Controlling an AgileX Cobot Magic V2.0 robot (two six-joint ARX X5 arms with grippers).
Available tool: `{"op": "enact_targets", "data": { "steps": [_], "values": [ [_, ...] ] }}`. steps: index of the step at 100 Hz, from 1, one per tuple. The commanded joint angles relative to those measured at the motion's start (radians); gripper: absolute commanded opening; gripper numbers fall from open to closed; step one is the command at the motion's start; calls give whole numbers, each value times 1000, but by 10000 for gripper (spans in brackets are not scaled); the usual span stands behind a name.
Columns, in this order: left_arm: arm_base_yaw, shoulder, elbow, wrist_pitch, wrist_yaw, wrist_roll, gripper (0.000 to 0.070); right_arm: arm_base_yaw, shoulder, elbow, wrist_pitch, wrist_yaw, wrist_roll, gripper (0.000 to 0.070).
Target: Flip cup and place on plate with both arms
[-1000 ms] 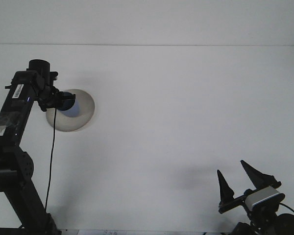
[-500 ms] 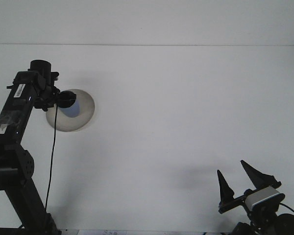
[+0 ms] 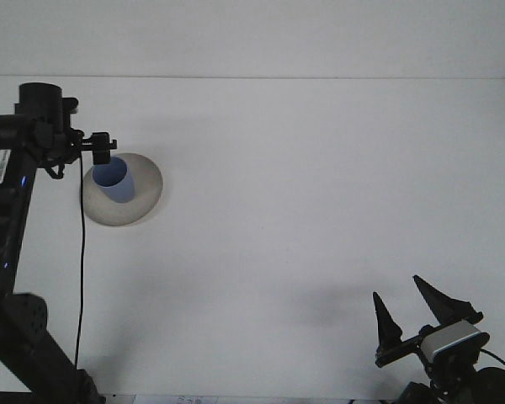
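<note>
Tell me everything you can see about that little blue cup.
The blue cup is small, plain and smooth, possibly plastic, with no handle visible. It stands mouth up, slightly tapered, on the round pale plate at the table's far left. The left hand hangs just above its rim; contact is unclear.

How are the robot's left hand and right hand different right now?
The left hand is raised at the far left, beside the blue cup standing on the plate; the right hand is also raised, at the near right corner, far from both. The right hand's two pointed fingers are spread open and point forward; the left hand's fingers cannot be made out. Both are black.
</note>
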Motion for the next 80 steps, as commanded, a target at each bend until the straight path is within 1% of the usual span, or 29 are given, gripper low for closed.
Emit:
{"op": "enact_targets", "data": {
  "steps": [1, 15, 20, 32, 40, 49, 58, 63, 72, 80],
  "values": [
    [2, -81, 37, 5, 20, -21, 468, 7, 0, 4, 9, 0, 3, 537],
    [0, -273, 37, 34, 127, -27, 463, 7, 0, 4, 9, 0, 3, 537],
    [-5, -339, 35, 45, 151, -28, 463, 7, 0, 4, 9, 0, 3, 537],
    [-46, -481, 12, 51, 156, -31, 463, 7, 0, 4, 9, 0, 3, 537],
    [-95, -587, -65, 60, 157, -30, 463, 7, 0, 4, 10, -1, 4, 537],
    [-160, -730, -225, 103, 156, -24, 463, 7, 0, 4, 10, -1, 3, 537],
    [-209, -892, -446, 200, 156, -32, 462, 7, 0, 4, 10, -1, 4, 537],
    [-229, -983, -573, 254, 156, -68, 462, 7, 0, 4, 10, -1, 4, 537],
    [-252, -1153, -798, 328, 156, -154, 463, 7, 0, 4, 11, -1, 4, 537],
    [-255, -1290, -973, 368, 154, -188, 463, 8, 0, 4, 11, -3, 5, 537]
  ]
}}
